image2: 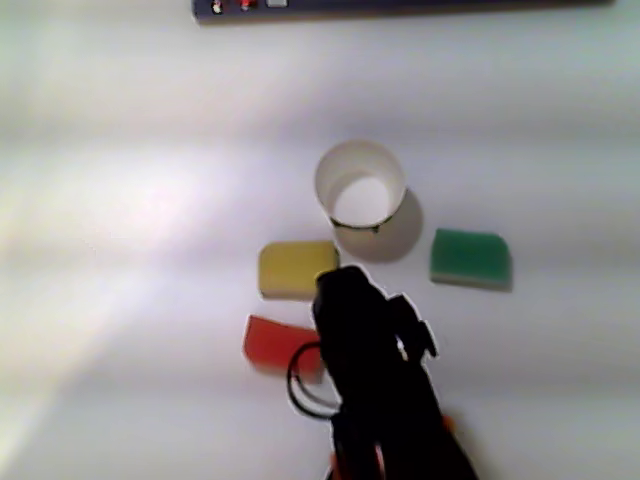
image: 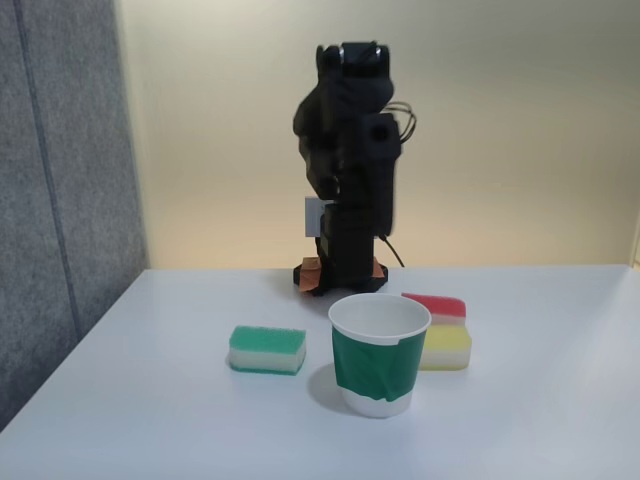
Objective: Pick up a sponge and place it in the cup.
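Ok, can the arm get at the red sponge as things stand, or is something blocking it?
Probably yes. The red sponge lies flat with its top uncovered, the yellow sponge close by and the cup farther off. The folded arm overlaps its edge in the other view.

White table (image: 150, 420), matte, spans the lower half of the fixed view; back edge runs level across mid-frame. Behind it a plain cream wall (image: 520, 130), brightest toward 12 o'clock and shading darker toward 3 o'clock. At 9 o'clock a grey fabric-textured partition (image: 60, 180) stands upright, with a vertical seam, meeting the table's left edge. Light is soft and warm, with short shadows falling toward 9 o'clock. In the other view the tabletop (image2: 120, 150) shows broad horizontal bands of light and shade, plus a bright glare patch near 9 o'clock. At 12 o'clock a dark strip (image2: 400, 6) lies along the top edge; small red and white marks on it are too blurred to identify.
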You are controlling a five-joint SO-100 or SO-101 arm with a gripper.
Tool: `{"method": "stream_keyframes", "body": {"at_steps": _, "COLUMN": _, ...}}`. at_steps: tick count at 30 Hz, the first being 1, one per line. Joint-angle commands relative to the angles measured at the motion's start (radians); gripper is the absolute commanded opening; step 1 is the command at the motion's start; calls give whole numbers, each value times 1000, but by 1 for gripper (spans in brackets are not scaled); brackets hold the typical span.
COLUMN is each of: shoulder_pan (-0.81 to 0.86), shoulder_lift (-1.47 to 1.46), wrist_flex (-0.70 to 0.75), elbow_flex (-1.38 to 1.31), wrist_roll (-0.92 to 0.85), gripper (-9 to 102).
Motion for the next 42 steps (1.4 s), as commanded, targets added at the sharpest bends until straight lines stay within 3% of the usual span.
{"method": "stream_keyframes", "body": {"at_steps": 1, "shoulder_pan": -87, "shoulder_lift": -129, "wrist_flex": 8, "elbow_flex": -124, "wrist_roll": -101, "gripper": 0}}
{"method": "stream_keyframes", "body": {"at_steps": 9, "shoulder_pan": -268, "shoulder_lift": -371, "wrist_flex": -80, "elbow_flex": -241, "wrist_roll": 25, "gripper": 0}}
{"method": "stream_keyframes", "body": {"at_steps": 20, "shoulder_pan": -451, "shoulder_lift": -554, "wrist_flex": -179, "elbow_flex": -198, "wrist_roll": 18, "gripper": 0}}
{"method": "stream_keyframes", "body": {"at_steps": 33, "shoulder_pan": -428, "shoulder_lift": -417, "wrist_flex": -221, "elbow_flex": 54, "wrist_roll": -2, "gripper": 0}}
{"method": "stream_keyframes", "body": {"at_steps": 36, "shoulder_pan": -396, "shoulder_lift": -379, "wrist_flex": -225, "elbow_flex": 101, "wrist_roll": 71, "gripper": 0}}
{"method": "stream_keyframes", "body": {"at_steps": 42, "shoulder_pan": -348, "shoulder_lift": -344, "wrist_flex": -164, "elbow_flex": 123, "wrist_roll": 423, "gripper": 2}}
